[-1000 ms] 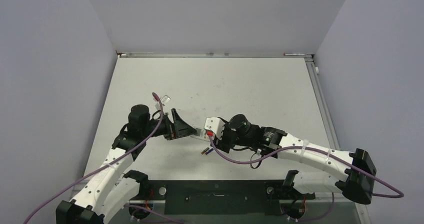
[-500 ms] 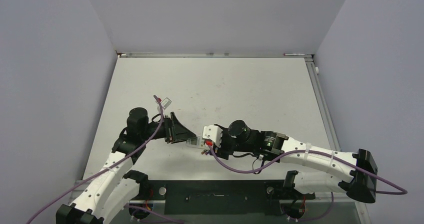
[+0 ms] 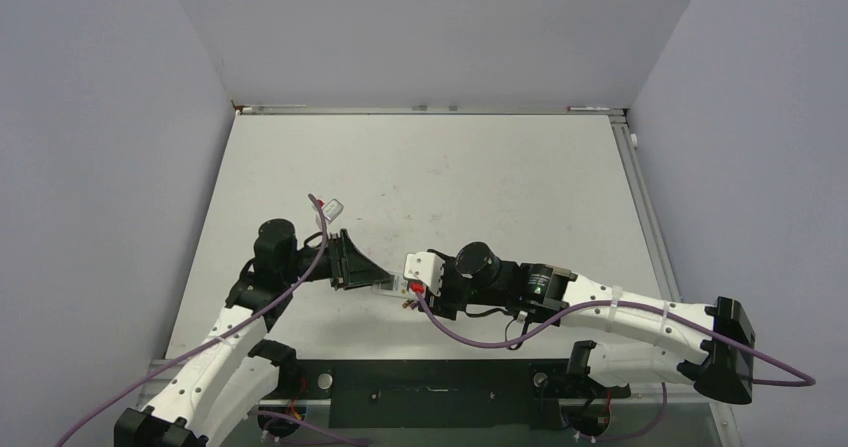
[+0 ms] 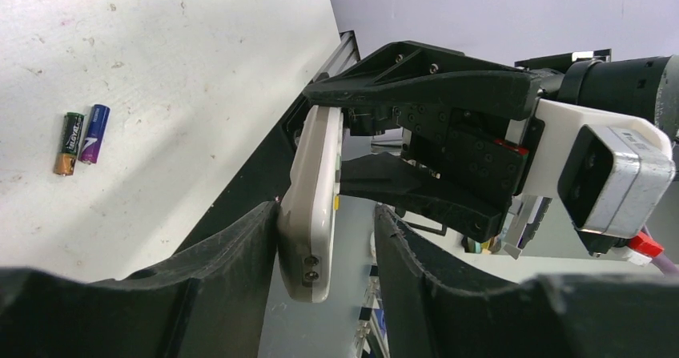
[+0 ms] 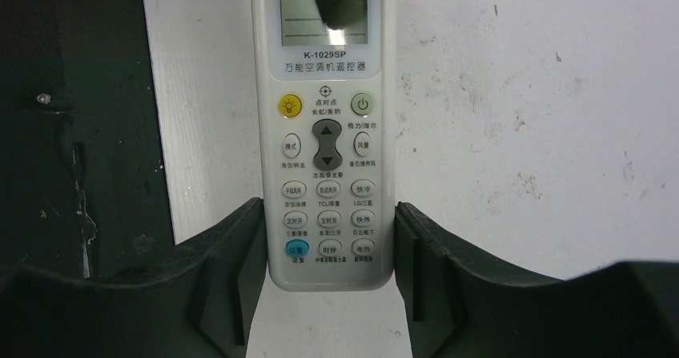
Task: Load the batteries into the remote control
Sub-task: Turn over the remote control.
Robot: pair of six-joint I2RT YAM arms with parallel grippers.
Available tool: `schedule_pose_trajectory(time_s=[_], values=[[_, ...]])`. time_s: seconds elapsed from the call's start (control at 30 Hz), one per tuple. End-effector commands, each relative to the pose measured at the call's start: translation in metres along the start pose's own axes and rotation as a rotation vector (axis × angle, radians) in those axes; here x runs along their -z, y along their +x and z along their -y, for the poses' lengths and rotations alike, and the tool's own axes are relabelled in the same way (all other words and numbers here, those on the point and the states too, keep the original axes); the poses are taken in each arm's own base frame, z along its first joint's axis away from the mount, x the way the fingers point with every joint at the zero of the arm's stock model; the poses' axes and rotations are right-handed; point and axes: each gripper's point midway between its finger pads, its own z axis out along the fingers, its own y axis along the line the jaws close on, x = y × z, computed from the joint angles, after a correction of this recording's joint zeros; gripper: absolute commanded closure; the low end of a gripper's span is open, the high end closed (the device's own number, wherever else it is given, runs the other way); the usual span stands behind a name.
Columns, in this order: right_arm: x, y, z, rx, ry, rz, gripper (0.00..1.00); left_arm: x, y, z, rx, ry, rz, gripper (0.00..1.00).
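Note:
The white remote control is held above the table, buttons facing the right wrist camera. My right gripper is shut on its button end, one finger on each long edge. In the left wrist view the remote control shows edge-on between the fingers of my left gripper. One finger rests on its back and a gap stays at the other finger. Two batteries, one green and one purple-blue, lie side by side on the table. From above, the remote control bridges the left gripper and the right gripper.
The white table stretches away behind the arms to the grey walls. A black base plate runs along the near edge, just below the held remote. Purple cables loop from both wrists.
The right arm carried the remote a little nearer. The left gripper's fingers narrowed around its screen end, from wide open to one finger touching.

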Motion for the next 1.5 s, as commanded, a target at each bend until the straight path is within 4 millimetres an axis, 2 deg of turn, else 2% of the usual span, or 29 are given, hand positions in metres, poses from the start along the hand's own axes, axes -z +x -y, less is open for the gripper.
schedule_pose_trajectory(time_s=[0.0,0.13,0.3,0.33,0.4,0.67,0.93,0.97,1.0,1.07,1.23,1.47], values=[[0.013,-0.043,0.014,0.0,0.062,0.13,0.89,0.003,0.002,0.012,-0.054,0.061,-0.01,0.59],[0.013,-0.045,0.014,0.001,0.067,0.132,0.89,0.002,0.002,0.011,-0.051,0.06,-0.012,0.68],[0.015,-0.049,0.013,0.002,0.067,0.14,0.87,0.001,0.003,0.006,-0.042,0.051,-0.015,0.73],[0.015,-0.049,0.012,0.002,0.066,0.141,0.86,0.001,0.003,0.005,-0.039,0.048,-0.015,0.78],[0.016,-0.05,0.012,0.004,0.067,0.14,0.8,0.0,0.002,0.003,-0.029,0.04,-0.011,1.0],[0.027,-0.051,0.018,-0.013,0.11,0.129,0.52,-0.002,0.0,-0.002,0.005,0.022,-0.004,1.0],[0.033,-0.043,0.02,-0.019,0.125,0.088,0.41,-0.002,-0.003,-0.002,0.05,0.026,0.026,1.0],[0.034,-0.043,0.02,-0.017,0.122,0.089,0.32,-0.002,-0.003,-0.003,0.061,0.025,0.029,1.0],[0.035,-0.042,0.018,-0.013,0.113,0.094,0.19,-0.002,-0.003,-0.003,0.07,0.026,0.032,1.0],[0.038,-0.045,0.014,0.004,0.098,0.125,0.13,-0.002,-0.004,-0.004,0.098,0.029,0.041,1.0],[0.048,-0.053,0.012,0.068,0.082,0.179,0.11,0.0,-0.007,-0.003,0.148,0.04,0.065,1.0],[0.045,-0.049,0.008,0.211,0.097,0.136,0.19,0.007,-0.01,-0.008,0.265,0.047,0.095,1.0]])
